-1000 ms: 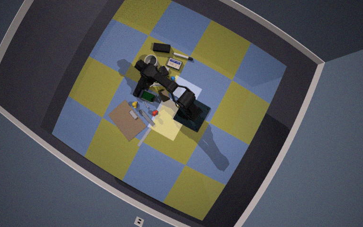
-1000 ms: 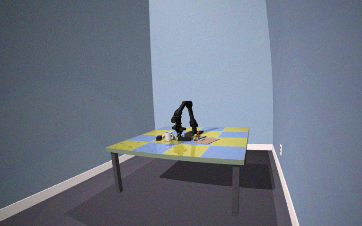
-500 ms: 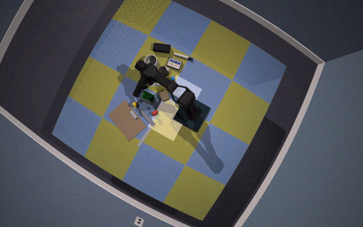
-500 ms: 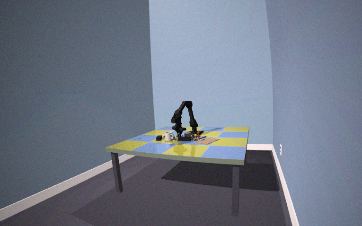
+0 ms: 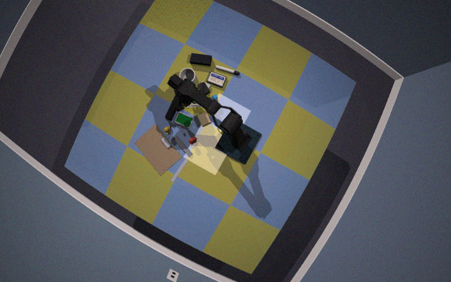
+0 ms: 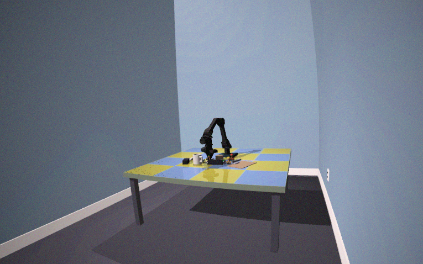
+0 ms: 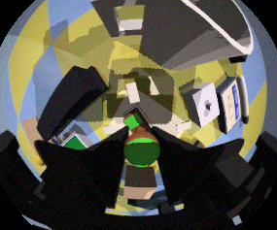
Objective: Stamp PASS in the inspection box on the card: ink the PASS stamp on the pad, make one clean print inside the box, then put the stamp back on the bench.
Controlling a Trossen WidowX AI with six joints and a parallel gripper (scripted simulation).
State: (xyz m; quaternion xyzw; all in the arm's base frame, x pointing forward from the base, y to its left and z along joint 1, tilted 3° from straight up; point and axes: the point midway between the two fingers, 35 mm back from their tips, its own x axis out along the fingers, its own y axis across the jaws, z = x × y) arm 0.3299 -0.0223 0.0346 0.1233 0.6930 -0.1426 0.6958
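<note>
My gripper (image 7: 139, 130) (image 6: 209, 158) is shut on a stamp (image 7: 142, 152) with a wooden body and a round green top. The stamp stands roughly upright between the fingers, with a small green patch on its block. Pale surface, apparently the card (image 7: 181, 126), shows beneath and beside the fingertips, mostly in shadow. The inspection box and any print cannot be made out, and whether the stamp touches the surface is hidden. The open green ink pad (image 5: 184, 119) (image 7: 74, 143) lies beside the gripper, with a long dark slab (image 5: 173, 109) (image 7: 72, 102) next to it.
A white mug (image 5: 187, 75) (image 6: 197, 159), a blue-labelled box (image 5: 216, 79) (image 7: 229, 105), a marker (image 5: 227, 69) and a black block (image 5: 200, 59) stand on one side. A brown block (image 5: 204, 119), a red ball-like thing (image 5: 192, 140) and a brown sheet (image 5: 157, 152) are on the other.
</note>
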